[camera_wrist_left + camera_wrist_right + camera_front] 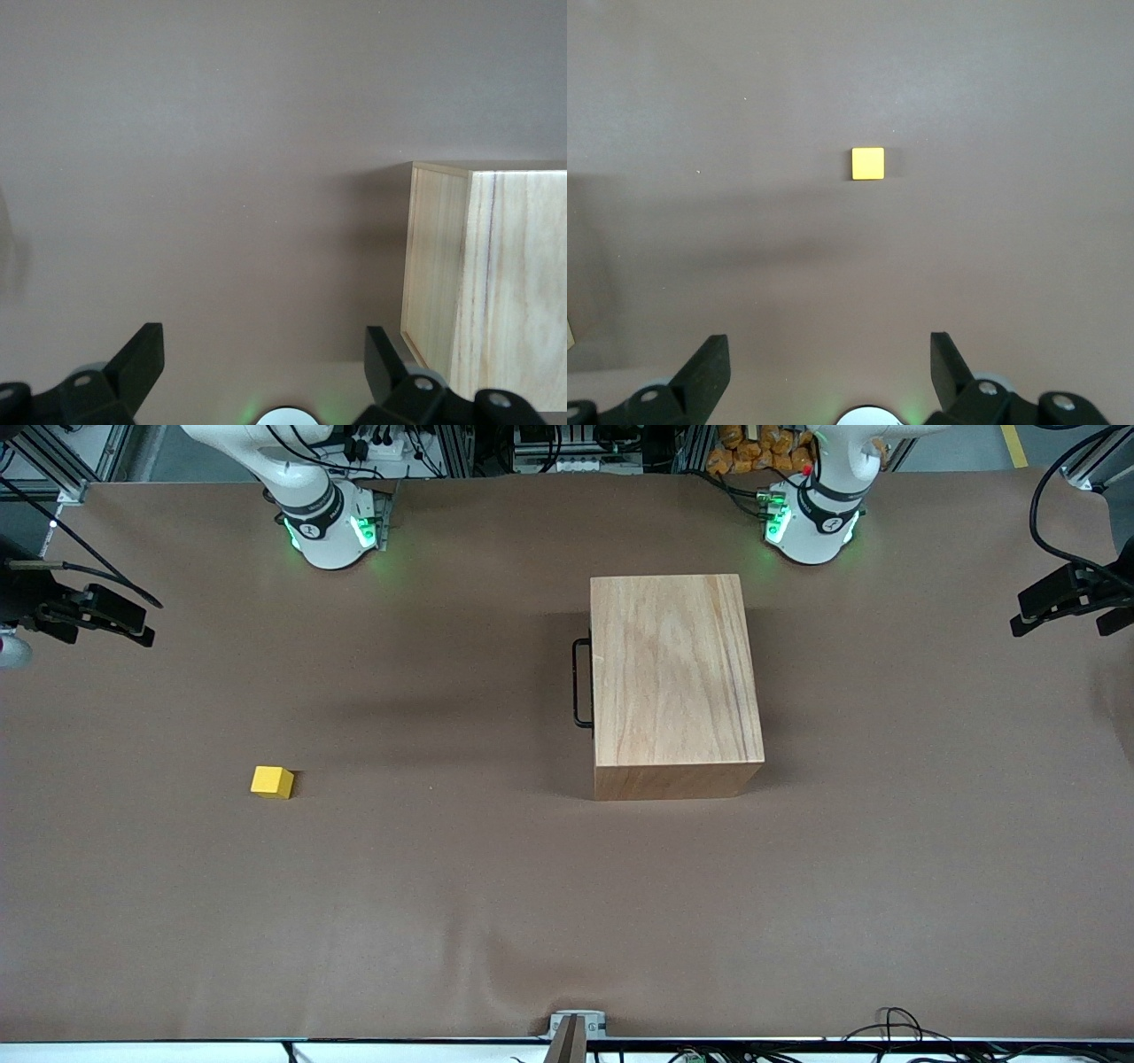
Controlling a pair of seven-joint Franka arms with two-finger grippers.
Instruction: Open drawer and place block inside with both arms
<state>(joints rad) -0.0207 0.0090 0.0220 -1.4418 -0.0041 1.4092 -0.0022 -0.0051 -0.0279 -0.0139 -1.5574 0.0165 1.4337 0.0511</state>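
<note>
The large wooden box (673,682) stands near the left arm's base (811,527). Its drawer is shut, and the black wire handle (581,682) faces the right arm's end of the table. The yellow block (272,781) lies on the table toward the right arm's end, nearer the front camera than the box. The block also shows in the right wrist view (867,163). My right gripper (830,359) is open and empty, high over the table near the block. My left gripper (263,354) is open and empty, high over bare table beside the box (496,283). Both grippers show in the front view.
The right arm's base (332,527) stands at the table's back edge. My black grippers stick in at the right arm's end (97,615) and the left arm's end (1067,598). A small clamp (576,1027) sits on the front edge. Brown cloth (443,886) covers the table.
</note>
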